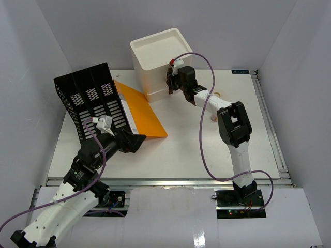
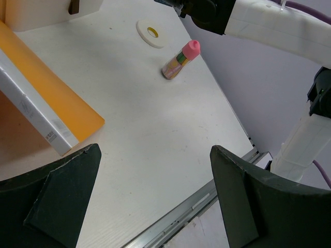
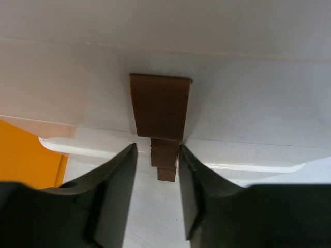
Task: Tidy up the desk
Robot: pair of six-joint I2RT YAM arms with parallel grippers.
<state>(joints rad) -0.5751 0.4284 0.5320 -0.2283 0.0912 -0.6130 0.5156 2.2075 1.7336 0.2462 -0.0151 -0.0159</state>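
Note:
The white desk (image 1: 196, 150) holds a cream drawer box (image 1: 155, 49) at the back. My right gripper (image 1: 169, 82) is at the box's front. In the right wrist view it (image 3: 158, 150) is open, its jaws on either side of a brown drawer handle (image 3: 160, 106), with a small gap on the left. My left gripper (image 1: 135, 140) is open and empty, high over the desk beside an orange folder (image 1: 142, 111). In the left wrist view the left gripper (image 2: 155, 150) frames bare desk (image 2: 150, 119) and the front rail (image 2: 181, 214).
A black mesh file organizer (image 1: 93, 101) stands at the left, the orange folder (image 2: 46, 93) and a white-edged flat item (image 2: 31, 111) leaning at it. A pink-capped bottle (image 2: 180, 60) and a white tape roll (image 2: 151, 33) lie near the right arm.

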